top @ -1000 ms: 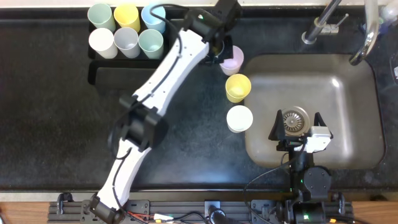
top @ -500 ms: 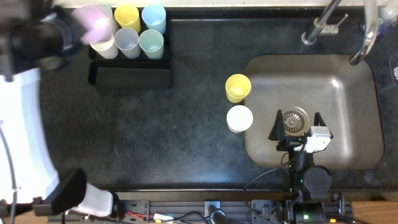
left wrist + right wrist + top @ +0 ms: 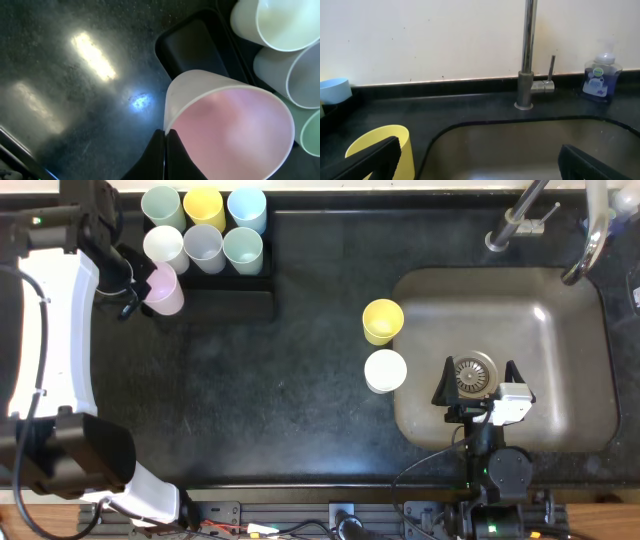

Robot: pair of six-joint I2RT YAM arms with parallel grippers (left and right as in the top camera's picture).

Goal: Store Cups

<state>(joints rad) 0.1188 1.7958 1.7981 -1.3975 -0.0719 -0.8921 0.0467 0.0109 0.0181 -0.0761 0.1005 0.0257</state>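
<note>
The dark speckled bench [image 3: 300, 380] carries a black tray [image 3: 212, 306] at its far left corner. A yellow cup [image 3: 382, 320] and a white cup [image 3: 385, 370] stand upright, close together, just beside the left rim of the sunken sink [image 3: 560, 380]. Behind the sink stand a tap [image 3: 515, 225] and a soap bottle [image 3: 600, 80].

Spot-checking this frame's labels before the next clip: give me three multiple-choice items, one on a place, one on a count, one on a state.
1. Where is the pink cup?
A) inside the sink
B) in the left gripper, beside the black tray
C) stacked on another cup

2. How many cups stand on the counter beside the sink?
A) one
B) two
C) four

3. The right gripper is:
A) open and empty
B) shut on a yellow cup
C) shut on a white cup

Answers:
1 B: its fingers pinch the cup's wall next to the tray.
2 B: a yellow cup and a white cup.
3 A: its fingers stand apart over the sink, nothing between.
</note>
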